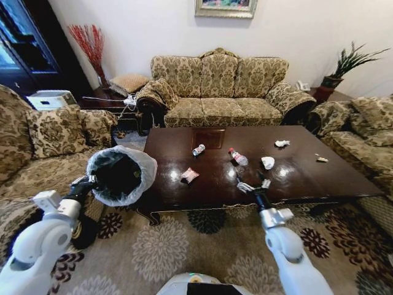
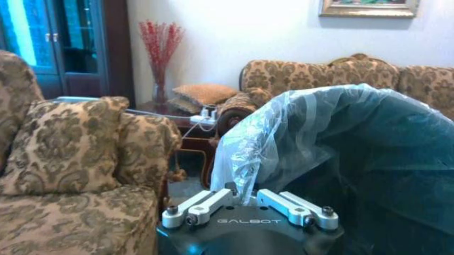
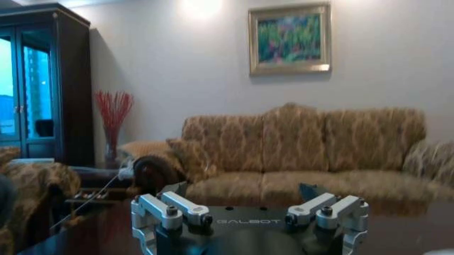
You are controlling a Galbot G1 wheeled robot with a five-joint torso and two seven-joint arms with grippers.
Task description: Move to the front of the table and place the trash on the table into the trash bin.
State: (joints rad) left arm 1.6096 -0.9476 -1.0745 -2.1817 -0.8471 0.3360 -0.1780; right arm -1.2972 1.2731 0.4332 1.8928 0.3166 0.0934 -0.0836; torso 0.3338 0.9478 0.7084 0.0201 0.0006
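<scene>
My right gripper (image 1: 253, 182) hovers spread wide and empty over the table's (image 1: 319, 178) near edge. My left gripper (image 1: 92, 180) pinches the trash bin's (image 1: 121, 174) bagged rim beside the table's left end. Trash (image 1: 236, 157) lies scattered mid-table.

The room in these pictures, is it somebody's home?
Most likely a home living room: a patterned sofa and framed painting behind a dark wooden coffee table, with a floral carpet underfoot.

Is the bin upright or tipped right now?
Upright: the bin is held by the left end effector, its mouth facing up.
</scene>
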